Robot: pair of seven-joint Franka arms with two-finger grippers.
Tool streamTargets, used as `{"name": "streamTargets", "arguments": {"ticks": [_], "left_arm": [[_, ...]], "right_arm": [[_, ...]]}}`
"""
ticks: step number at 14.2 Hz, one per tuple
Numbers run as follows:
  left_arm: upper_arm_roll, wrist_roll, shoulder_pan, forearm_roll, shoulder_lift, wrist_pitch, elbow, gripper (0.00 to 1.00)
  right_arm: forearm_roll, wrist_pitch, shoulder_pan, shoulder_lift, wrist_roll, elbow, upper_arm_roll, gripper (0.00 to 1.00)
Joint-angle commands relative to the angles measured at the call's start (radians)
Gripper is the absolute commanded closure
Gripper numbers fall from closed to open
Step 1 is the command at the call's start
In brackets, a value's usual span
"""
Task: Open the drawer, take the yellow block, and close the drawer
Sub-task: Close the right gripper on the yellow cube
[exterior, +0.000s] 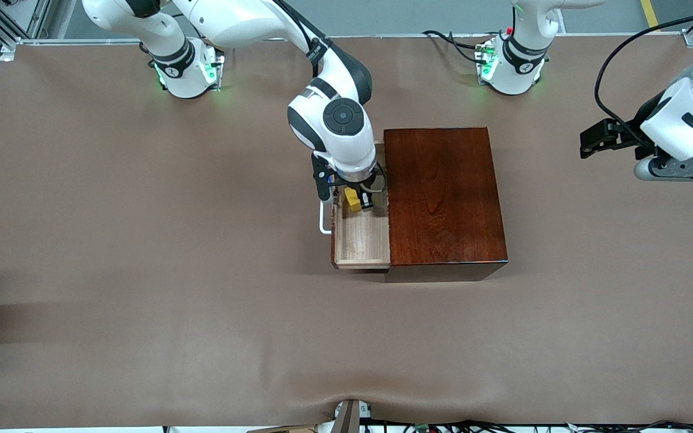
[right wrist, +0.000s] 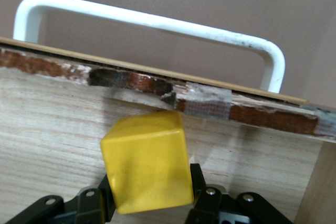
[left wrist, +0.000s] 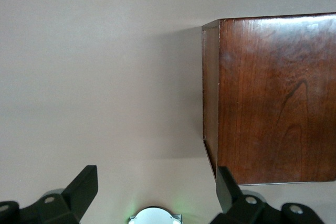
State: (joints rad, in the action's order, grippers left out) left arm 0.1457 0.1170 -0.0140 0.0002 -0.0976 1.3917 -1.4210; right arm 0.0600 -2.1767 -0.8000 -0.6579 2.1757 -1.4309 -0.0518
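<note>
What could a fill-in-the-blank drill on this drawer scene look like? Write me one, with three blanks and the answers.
1. The right gripper is shut on the ____ block.
2. The drawer of the wooden box stands ____.
3. The drawer's bar handle is colored ____.
The left gripper waits open over the table beside the box.

Missing words: yellow; open; white

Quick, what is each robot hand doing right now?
Right tool: closed on the yellow block, inside the open drawer.
Left tool: open, holding nothing, waiting beside the wooden box.
</note>
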Motion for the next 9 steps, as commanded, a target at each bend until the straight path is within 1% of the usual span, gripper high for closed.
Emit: {"name": "streamTargets", "arguments": {"ticks": [1, 7, 9], "left_arm": [[0.011, -0.014, 0.016, -0.011, 0.013, 0.010, -0.013, 0.00], [0.011, -0.014, 0.017, -0.009, 0.024, 0.006, -0.010, 0.00], [0.012, -0.013, 0.017, -0.009, 0.025, 0.006, -0.003, 0.00]], "right_arm": [[-0.019, 0.003, -0.010, -0.005, 0.013, 0.024, 0.010, 1.00], [-0.017, 0.015, -0.007, 0.004, 0.018, 0.030, 0.010, 1.00], [-0.005, 0.059, 0.001, 0.009, 0.018, 0.073, 0.009, 1.00]]}}
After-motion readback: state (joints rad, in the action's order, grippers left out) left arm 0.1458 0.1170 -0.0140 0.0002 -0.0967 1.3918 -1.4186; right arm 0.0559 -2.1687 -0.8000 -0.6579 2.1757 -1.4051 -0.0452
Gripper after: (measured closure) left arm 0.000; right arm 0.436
